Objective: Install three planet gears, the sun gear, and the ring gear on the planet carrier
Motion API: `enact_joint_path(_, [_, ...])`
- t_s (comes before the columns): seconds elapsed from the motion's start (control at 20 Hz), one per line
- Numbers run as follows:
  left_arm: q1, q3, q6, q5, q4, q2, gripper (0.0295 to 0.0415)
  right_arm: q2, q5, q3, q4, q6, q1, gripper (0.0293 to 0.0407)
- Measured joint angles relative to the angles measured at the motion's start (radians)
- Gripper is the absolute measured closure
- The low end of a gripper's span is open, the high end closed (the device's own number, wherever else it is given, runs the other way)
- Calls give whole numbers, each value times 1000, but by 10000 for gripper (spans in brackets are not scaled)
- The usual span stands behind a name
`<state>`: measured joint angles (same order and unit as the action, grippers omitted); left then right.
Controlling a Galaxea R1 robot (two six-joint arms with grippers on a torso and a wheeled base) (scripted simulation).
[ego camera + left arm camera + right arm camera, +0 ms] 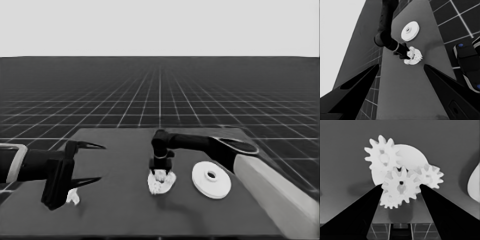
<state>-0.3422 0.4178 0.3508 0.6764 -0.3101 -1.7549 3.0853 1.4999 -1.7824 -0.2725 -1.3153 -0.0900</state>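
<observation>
The smaller round part (161, 186) lies mid-table, with toothed gears on it. In the right wrist view two gears (382, 155) (430, 176) sit on the smaller round part (410, 157), and a third (390, 201) pokes out lower down. My right gripper (160, 173) hangs straight over the stack, shut on a fourth gear (401, 186) at its centre. The larger round part (211, 180) lies apart on the right. My left gripper (101, 162) waits open over the table's left end.
A thin white piece (73, 196) lies on the table under the waiting left fingers, not held. Dark machinery with blue lights (467, 62) shows past the table's edge. The right arm's pale forearm (280, 195) fills the lower right corner.
</observation>
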Motion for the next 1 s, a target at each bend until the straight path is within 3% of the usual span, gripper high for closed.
enact_joint_path(1.0, [0,0,0,0,0,0,326,-1,-1,-2,-1,-173,-15,390])
